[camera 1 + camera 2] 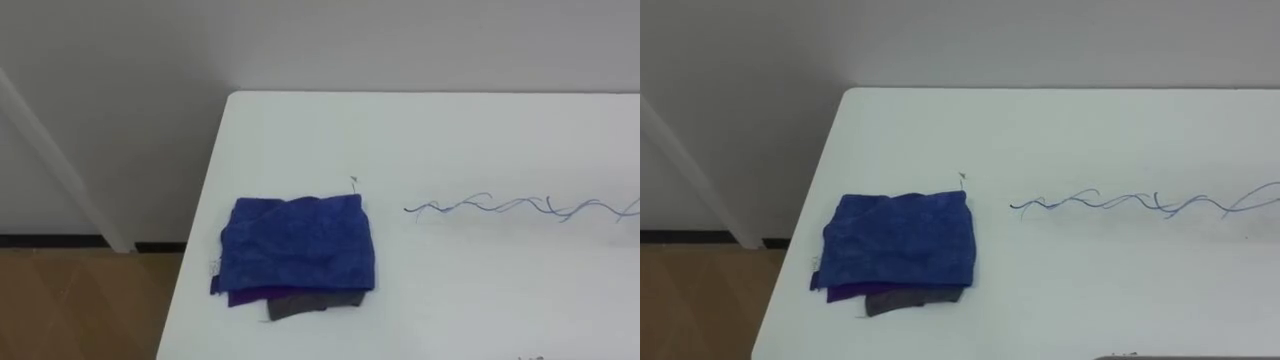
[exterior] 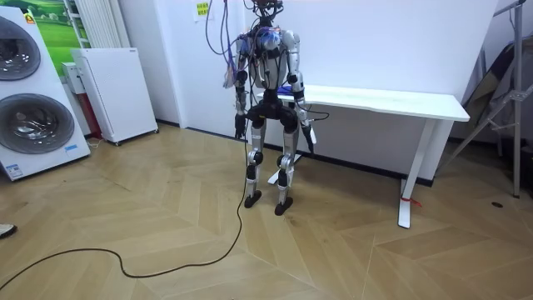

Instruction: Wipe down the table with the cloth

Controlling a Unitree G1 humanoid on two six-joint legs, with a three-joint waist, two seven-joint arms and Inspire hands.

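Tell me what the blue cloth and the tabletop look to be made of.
Blue cloth: likely a woven or microfibre fabric with a matte finish. It lies folded in soft layers, and its surface is mottled and crumpled.
Table: probably laminate or painted board, smooth and white. The surface is even, the corner is rounded and no grain shows.

Stacked washers (image 2: 33,117) at room view's left w/ white cabinet (image 2: 117,92) beside; wood floor (image 2: 333,250), white wall (image 2: 375,42).
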